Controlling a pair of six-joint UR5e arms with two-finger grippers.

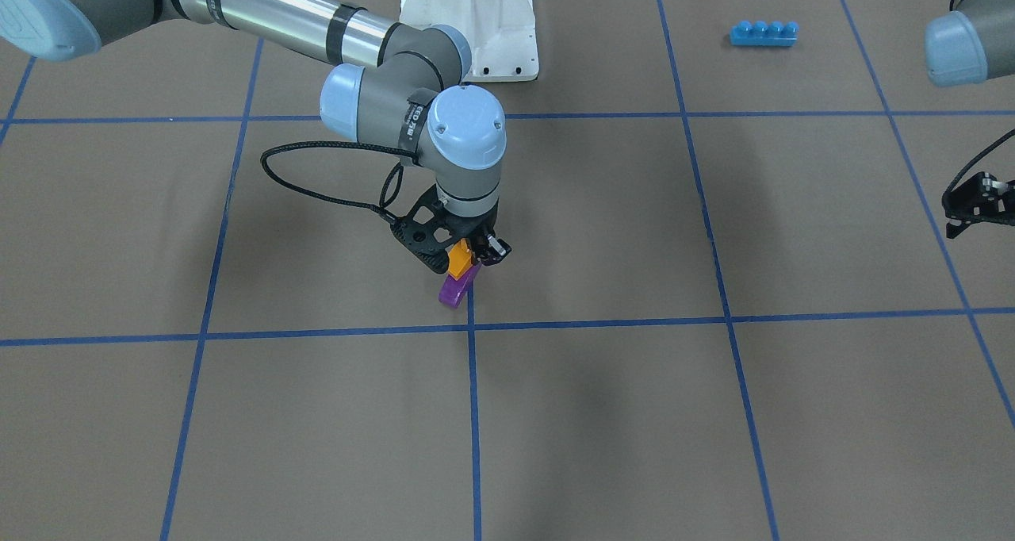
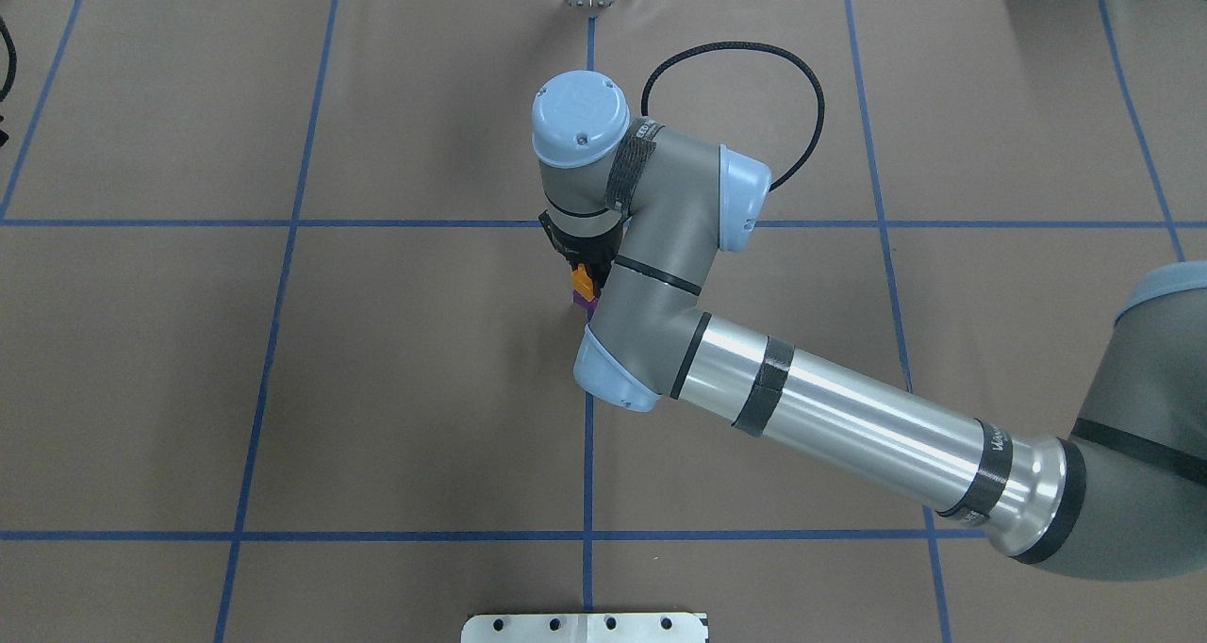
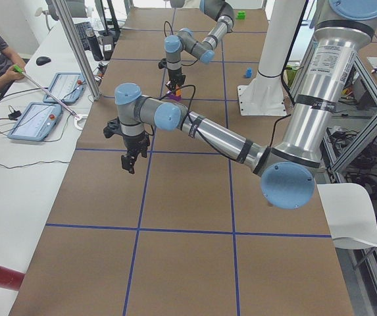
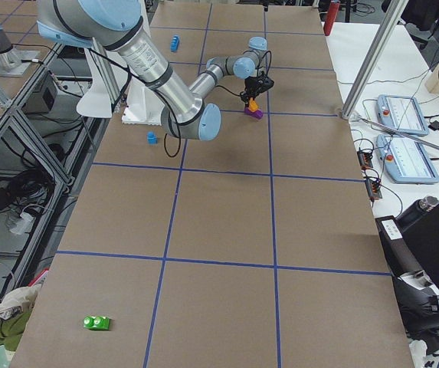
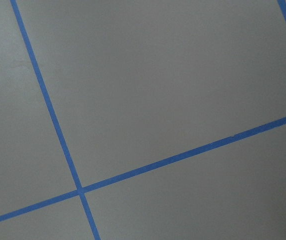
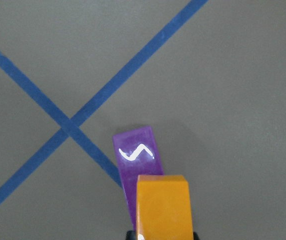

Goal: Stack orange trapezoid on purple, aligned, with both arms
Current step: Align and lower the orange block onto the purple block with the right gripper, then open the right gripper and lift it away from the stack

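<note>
Placing step. My right gripper [image 1: 466, 255] clamps orange [image 6: 162, 206] over one end of purple [image 6: 137, 156]. Purple lies on table, just beside tape cross [image 6: 68, 127]. Seated or just above: cannot tell. Orange looks slightly skewed against purple. Next move, I judge: release orange on purple, lift away. Left gripper [image 1: 974, 205] well apart; it is open.
</note>
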